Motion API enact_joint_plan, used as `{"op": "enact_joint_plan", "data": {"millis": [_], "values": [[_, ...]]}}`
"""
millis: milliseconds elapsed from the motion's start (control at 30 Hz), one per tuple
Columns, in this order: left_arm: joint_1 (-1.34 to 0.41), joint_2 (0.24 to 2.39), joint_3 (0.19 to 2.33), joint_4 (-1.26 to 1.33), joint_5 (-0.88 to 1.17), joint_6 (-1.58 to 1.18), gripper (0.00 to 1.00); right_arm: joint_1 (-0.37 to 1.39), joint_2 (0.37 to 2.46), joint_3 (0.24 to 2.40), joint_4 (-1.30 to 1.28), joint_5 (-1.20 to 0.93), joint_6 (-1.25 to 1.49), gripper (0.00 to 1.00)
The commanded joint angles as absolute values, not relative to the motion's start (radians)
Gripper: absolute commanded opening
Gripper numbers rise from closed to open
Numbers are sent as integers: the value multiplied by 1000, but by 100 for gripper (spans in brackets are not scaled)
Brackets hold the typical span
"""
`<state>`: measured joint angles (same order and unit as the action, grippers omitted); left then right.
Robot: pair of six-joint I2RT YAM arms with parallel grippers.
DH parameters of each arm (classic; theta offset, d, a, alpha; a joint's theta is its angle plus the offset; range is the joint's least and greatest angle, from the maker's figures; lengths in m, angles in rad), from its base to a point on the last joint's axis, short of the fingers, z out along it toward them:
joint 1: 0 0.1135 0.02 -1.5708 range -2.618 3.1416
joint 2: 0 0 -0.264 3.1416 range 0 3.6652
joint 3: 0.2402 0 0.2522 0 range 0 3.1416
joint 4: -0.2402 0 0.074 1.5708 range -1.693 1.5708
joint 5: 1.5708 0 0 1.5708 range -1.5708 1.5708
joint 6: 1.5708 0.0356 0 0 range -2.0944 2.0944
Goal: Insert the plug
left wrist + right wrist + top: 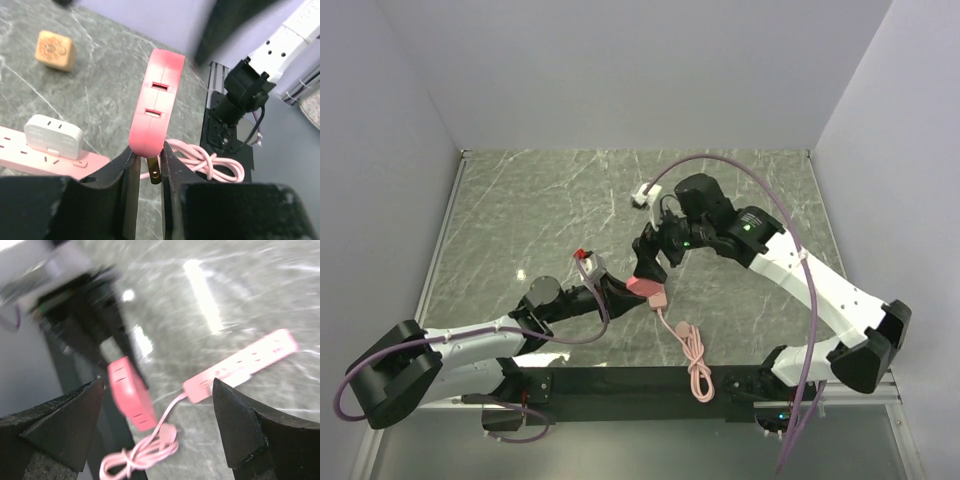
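Plug [157, 100] — a flat coral-pink block with rounded corners, two slots in its narrow edge, a brass prong at its base. It is held off the table near the power strip [50, 161], long axis upright and slightly tilted. The left gripper [147, 160] pinches its lower end; the right gripper [159, 385] — jaws wide, empty.

You see the right gripper [158, 385] with its jaws spread wide. In the gap beyond, the plug [131, 395] is turned on edge, slots showing, against a blurred dark shape [95, 315]. To its right the power strip [240, 367] lies flat on the marble table [240, 290], its cord [150, 450] looped below the plug.
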<state>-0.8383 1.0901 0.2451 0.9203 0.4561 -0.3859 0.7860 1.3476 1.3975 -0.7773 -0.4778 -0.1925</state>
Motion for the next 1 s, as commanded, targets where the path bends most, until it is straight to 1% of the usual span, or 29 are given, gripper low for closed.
{"op": "enact_joint_plan", "data": {"millis": [0, 33, 67, 133, 167, 200, 267, 333, 367, 400, 467, 533, 633, 800, 967], "values": [[-859, 1088, 216, 1060, 384, -367, 1, 758, 1287, 1371, -612, -306, -31, 95], [-865, 1086, 198, 1081, 368, -370, 1, 752, 1273, 1367, -598, -246, -2, 95], [-868, 1083, 187, 1104, 345, -376, 1, 750, 1240, 1347, -588, -244, -2, 95], [-870, 1066, 157, 1193, 331, -411, 1, 752, 1194, 1301, -540, -279, -17, 95], [-870, 1060, 153, 1212, 324, -425, 1, 753, 1136, 1228, -507, -303, -40, 95], [-871, 1045, 147, 1242, 280, -460, 1, 752, 1106, 1191, -442, -298, -38, 96], [-873, 1034, 101, 1329, 243, -515, 1, 747, 1030, 1099, -396, -327, -46, 97], [-876, 1028, 72, 1415, 192, -537, 1, 742, 987, 1040, -287, -324, 29, 99], [-876, 1029, 78, 1405, 183, -537, 1, 742, 968, 1013, -264, -331, 52, 99], [-877, 1034, 93, 1376, 158, -523, 1, 742, 971, 1012, -249, -306, 84, 99], [-881, 1045, 127, 1313, 127, -493, 1, 742, 991, 1037, -250, -264, 190, 94], [-882, 1057, 141, 1292, 80, -476, 1, 742, 1003, 1060, -255, -236, 271, 92], [-887, 1071, 167, 1246, 16, -425, 1, 744, 991, 1066, -236, -271, 307, 91], [-888, 1112, 173, 1311, 15, -413, 1, 749, 962, 985, -108, -313, 320, 92], [-902, 1180, 201, 1331, 9, -394, 1, 750, 1076, 1076, -196, -308, 402, 93]]}}
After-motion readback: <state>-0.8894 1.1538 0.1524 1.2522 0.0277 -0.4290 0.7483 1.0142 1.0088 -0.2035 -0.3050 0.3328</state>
